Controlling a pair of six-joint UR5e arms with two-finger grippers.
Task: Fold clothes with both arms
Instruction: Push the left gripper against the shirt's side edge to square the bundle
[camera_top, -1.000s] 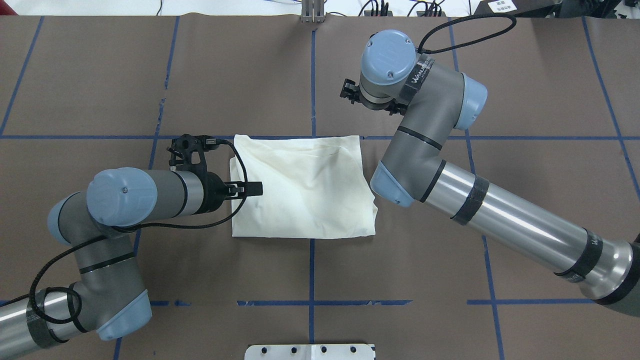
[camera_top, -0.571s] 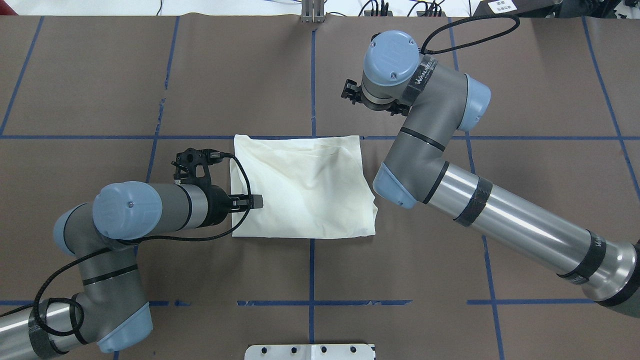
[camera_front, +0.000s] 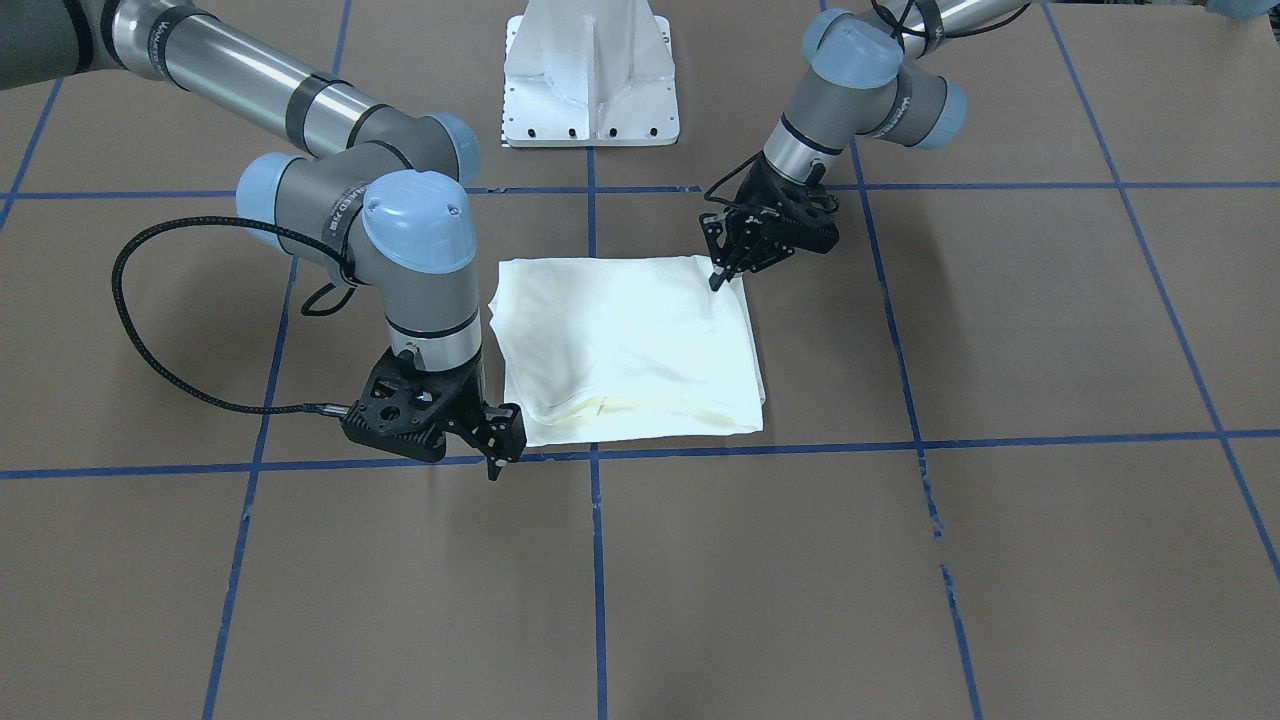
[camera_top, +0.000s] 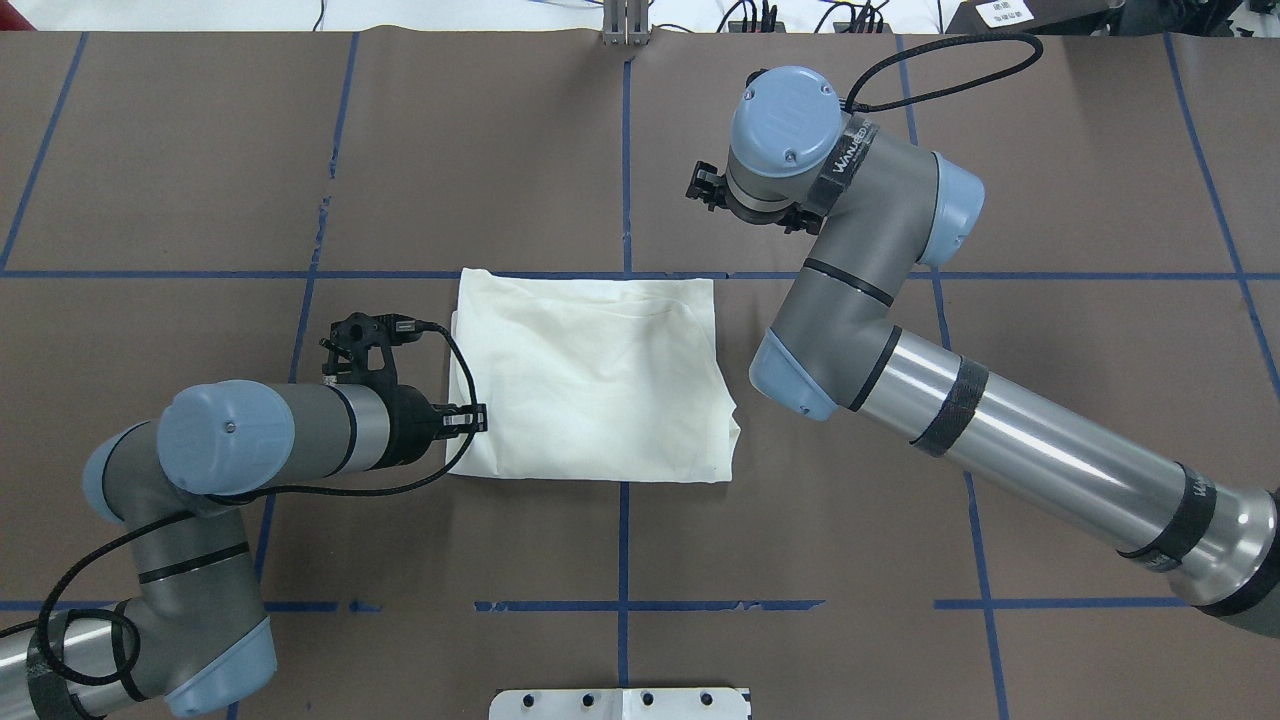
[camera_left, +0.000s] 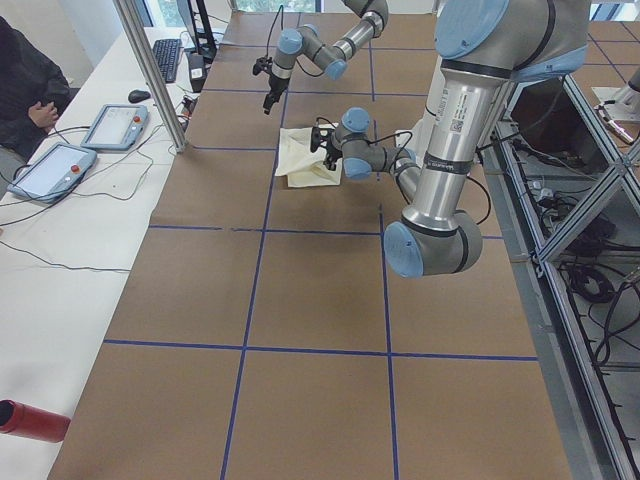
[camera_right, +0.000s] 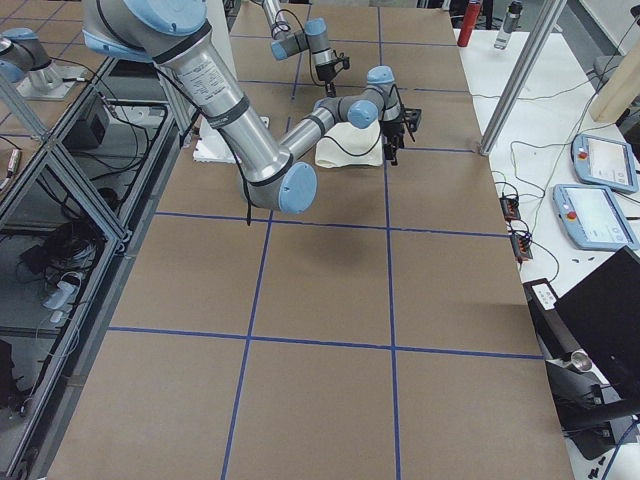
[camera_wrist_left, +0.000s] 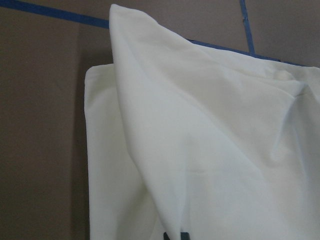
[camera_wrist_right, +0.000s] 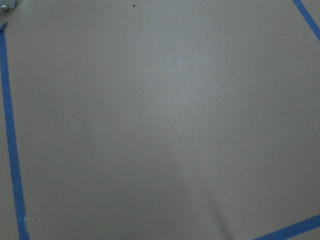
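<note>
**Bench:** Brown paper-covered bench (camera_top: 200, 150) with a blue tape grid.

**Arms:** The silver-grey tubular right arm (camera_top: 1040, 450) enters from the right of the overhead view. The matching left arm (camera_top: 260, 440) enters from lower left.

**Garment:** A cream long-sleeved T-shirt (camera_top: 590, 380) lies at the centre of the overhead view. It is folded to a rough rectangle, plain side up, with no print showing. Its upper edge runs along a tape line.

**Tools:**
- The black two-finger left tool (camera_top: 474, 418) sits at the shirt's lower left edge, jaws narrow. In the left wrist view a flap of cloth rises toward the fingertips (camera_wrist_left: 185, 236), so we judge it pinched on that edge.
- The black two-finger right tool (camera_front: 497, 447) hangs just beside the shirt's lower left corner in the front-facing view, apparently not touching it. Its wrist camera sees only bench paper. We cannot tell its jaw opening.

**Handling (our judgement):**
- The shirt is light, limp and not fragile.
- It lies in several stacked layers, so a lifted edge will sag and the layers may slide apart.
- The whole stack should drag easily over the paper.
- It is best taken at corners or along one edge, pinching every layer.
- Both tools should work on the same side for an even fold.
</note>
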